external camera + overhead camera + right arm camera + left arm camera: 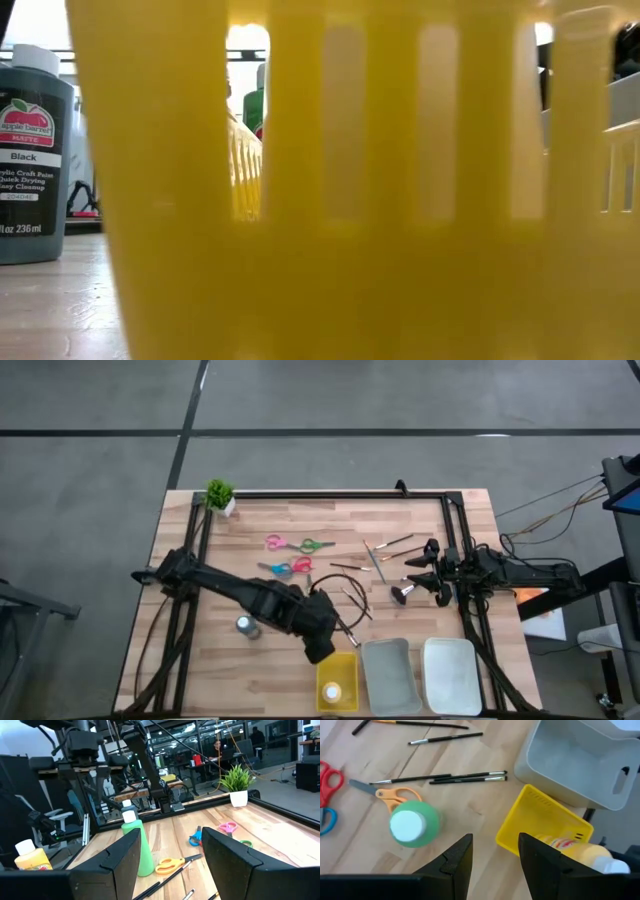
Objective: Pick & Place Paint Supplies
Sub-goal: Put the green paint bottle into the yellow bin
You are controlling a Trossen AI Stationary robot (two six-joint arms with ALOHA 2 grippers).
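Yellow paint bottle point(333, 691): upright in the yellow tray point(347, 663) at the tabletop's point(300, 670) front edge; the only supply placed as far as the pictures show.

Green paint bottle point(414, 824): upright on the wood beside the yellow tray, next to the orange-handled scissors point(395, 795). Not yet moved.

Black paint bottle point(30, 150): upright, left of the yellow tray. Not yet moved.

Thin brushes point(465, 777): scattered mid-table, several more toward the right arm; stubby dark brush point(403, 594) nearby. All loose.

Scissors: pink-and-green pair point(295, 544) and blue-and-red pair point(287, 567), flat on the wood.

Grey tray point(388, 672) and white tray point(450, 675): hold nothing visible.

Left pincer point(492, 855): over the yellow tray's rim, fingers apart, holding nothing.

Right pincer point(172, 855): at the tabletop's right side, fingers apart, empty, waiting.

Progress, judged: early; nearly everything remains to be sorted.
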